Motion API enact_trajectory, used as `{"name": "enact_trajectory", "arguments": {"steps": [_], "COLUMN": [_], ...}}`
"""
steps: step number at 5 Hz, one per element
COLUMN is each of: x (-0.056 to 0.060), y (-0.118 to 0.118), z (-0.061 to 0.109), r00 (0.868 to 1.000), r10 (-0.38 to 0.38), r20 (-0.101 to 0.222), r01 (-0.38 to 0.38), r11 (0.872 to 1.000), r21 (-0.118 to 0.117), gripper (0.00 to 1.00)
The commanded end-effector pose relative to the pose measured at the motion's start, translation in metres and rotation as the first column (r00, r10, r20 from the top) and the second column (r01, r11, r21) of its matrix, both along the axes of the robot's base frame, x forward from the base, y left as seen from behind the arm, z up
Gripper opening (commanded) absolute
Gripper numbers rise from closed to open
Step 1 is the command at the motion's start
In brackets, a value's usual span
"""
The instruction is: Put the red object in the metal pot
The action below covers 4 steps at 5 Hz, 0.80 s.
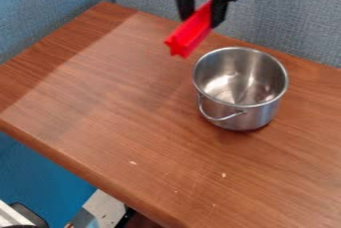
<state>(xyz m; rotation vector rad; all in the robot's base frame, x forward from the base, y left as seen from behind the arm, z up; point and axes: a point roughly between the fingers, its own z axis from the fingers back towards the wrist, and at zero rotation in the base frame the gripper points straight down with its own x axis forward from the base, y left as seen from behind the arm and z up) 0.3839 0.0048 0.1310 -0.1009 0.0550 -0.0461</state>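
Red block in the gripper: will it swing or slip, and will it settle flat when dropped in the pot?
The red block looks rigid and straight, so no flopping. The gripper pinches only its upper end and it hangs at a slant, so it may pivot. Its smooth faces could slip. It looks about as long as the pot is wide, so it will probably lean on the rim.

Red bar: long, smooth block, upper centre of frame, tilted with lower end toward the left, off the tabletop. Metal pot: shiny, round, upright, empty, right of centre, wire handle at front.
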Motion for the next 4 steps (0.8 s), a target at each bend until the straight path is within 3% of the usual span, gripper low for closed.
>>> {"name": "enact_trajectory", "arguments": {"steps": [1, 3, 4], "x": [0.000, -0.021, -0.026], "y": [-0.028, -0.066, -0.068], "z": [0.053, 0.035, 0.023], "r00": [0.989, 0.967, 0.964], "r10": [-0.078, -0.234, -0.254], "r20": [0.129, 0.098, 0.079], "r01": [0.083, 0.238, 0.256], "r11": [0.996, 0.971, 0.967], "r21": [-0.039, -0.033, -0.015], "gripper": [0.00, 0.00, 0.00]}}
